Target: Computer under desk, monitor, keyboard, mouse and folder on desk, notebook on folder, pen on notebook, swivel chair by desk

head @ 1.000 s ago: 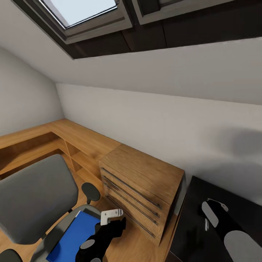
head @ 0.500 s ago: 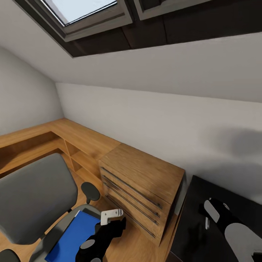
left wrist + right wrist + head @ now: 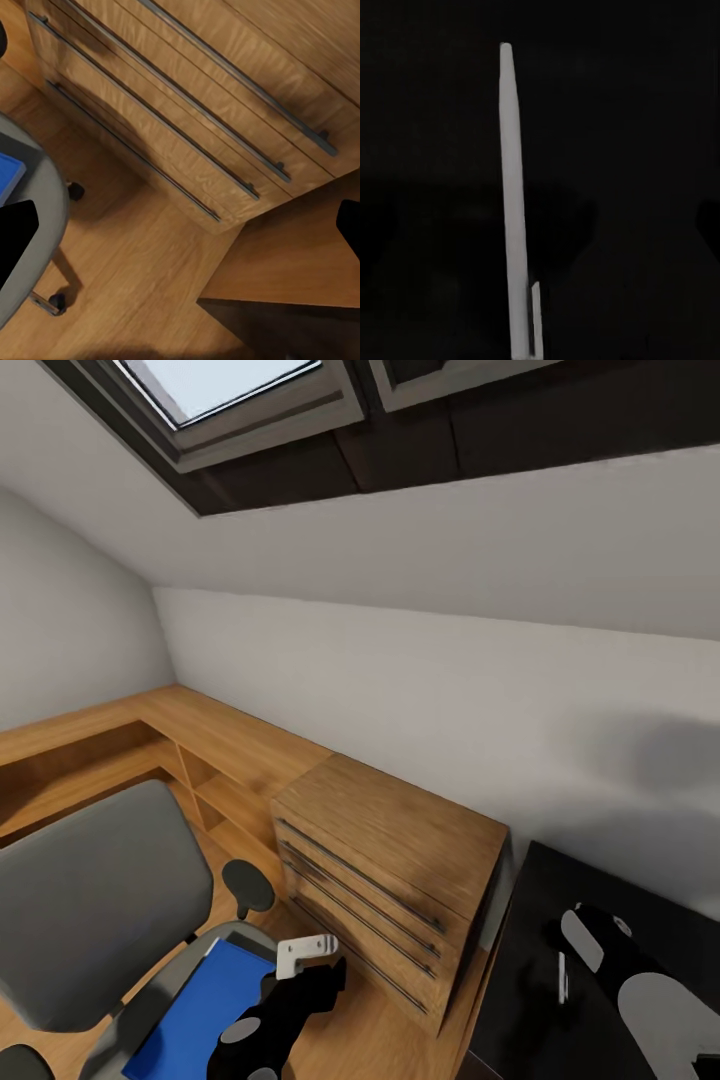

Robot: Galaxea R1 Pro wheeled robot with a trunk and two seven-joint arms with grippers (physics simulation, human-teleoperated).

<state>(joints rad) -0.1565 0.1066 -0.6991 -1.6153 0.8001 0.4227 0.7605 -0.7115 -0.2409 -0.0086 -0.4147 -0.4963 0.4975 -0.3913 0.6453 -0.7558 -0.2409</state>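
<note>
"At the lower right of the head view, what is there?"

"The right gripper (image 3: pixel 580 945) hangs over the glossy black desk (image 3: pixel 540 1030). A slim white pen (image 3: pixel 562 977) lies flat on the desk just beside it. The right wrist view shows the same pen (image 3: pixel 514 202) on the dark surface. I cannot tell whether those jaws are parted or closed."

"And the other arm?"

"The left gripper (image 3: pixel 315 972) hovers beside the grey swivel chair (image 3: pixel 90 900). The flat bright blue folder (image 3: pixel 195 1010) lies on the seat. In the left wrist view the jaws stand wide apart with nothing between them (image 3: pixel 180 232). They look down at the wooden floor and a light wooden drawer chest (image 3: pixel 225 112)."

"Which step is this?"

"Probably picking up the pen. The folder is not yet on the desk, and the pen's final place is on top of the stack."

"What does the next move need?"

"Likely the right arm must reach down to the pen, since a slim pen lying flat gives little to grip."
</note>
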